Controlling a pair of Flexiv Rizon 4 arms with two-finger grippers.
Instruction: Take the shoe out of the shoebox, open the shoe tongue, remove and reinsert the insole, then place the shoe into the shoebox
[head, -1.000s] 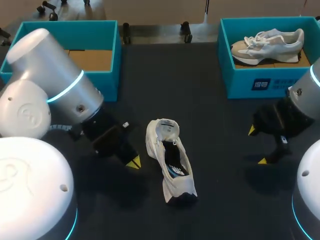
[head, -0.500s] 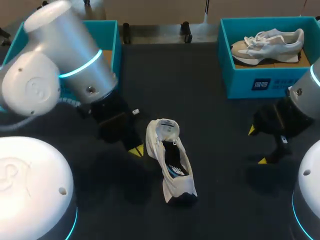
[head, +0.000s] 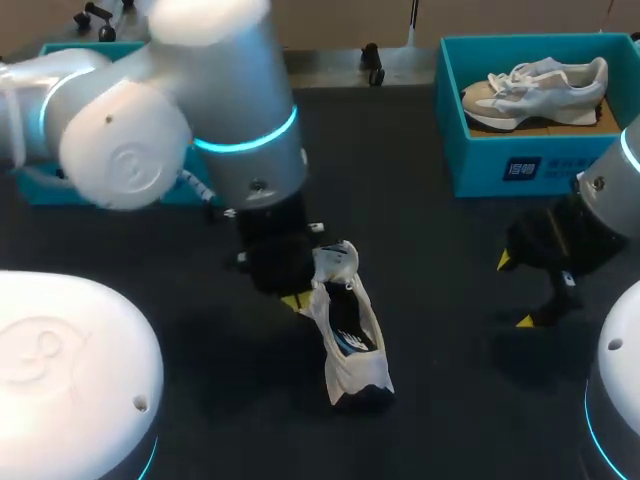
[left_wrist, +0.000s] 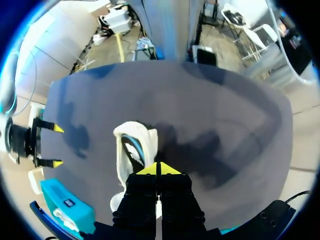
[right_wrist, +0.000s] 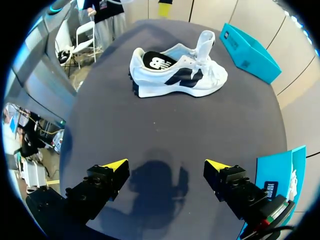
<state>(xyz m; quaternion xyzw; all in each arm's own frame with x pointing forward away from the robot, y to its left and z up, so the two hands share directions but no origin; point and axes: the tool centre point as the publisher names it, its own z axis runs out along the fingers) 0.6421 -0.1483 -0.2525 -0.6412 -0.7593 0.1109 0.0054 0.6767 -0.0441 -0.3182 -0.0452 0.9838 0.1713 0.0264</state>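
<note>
Blocking most of the upper-left shoebox (head: 40, 188), your left arm (head: 200, 110) holds its clenched left gripper (head: 293, 300) just beside the shoe (head: 345, 330) mid-frame; your right gripper (head: 514, 292) hangs spread at right, below a boxed second shoe (head: 535, 88).

Seen from the head view, the left arm (head: 200, 130) covers most of the left shoebox (head: 75, 48), at the worktop's (head: 420, 250) 10 o'clock. Its wrist hides the fingers (head: 295, 300) save two yellow tips at the shoe's (head: 345, 330) 10 o'clock; contact cannot be told. The right shoebox (head: 480, 170), at 2 o'clock, runs off the edge and behind the right arm (head: 610, 190). In the left wrist view, the left gripper (left_wrist: 159, 168) hides the shoe's near end.
</note>
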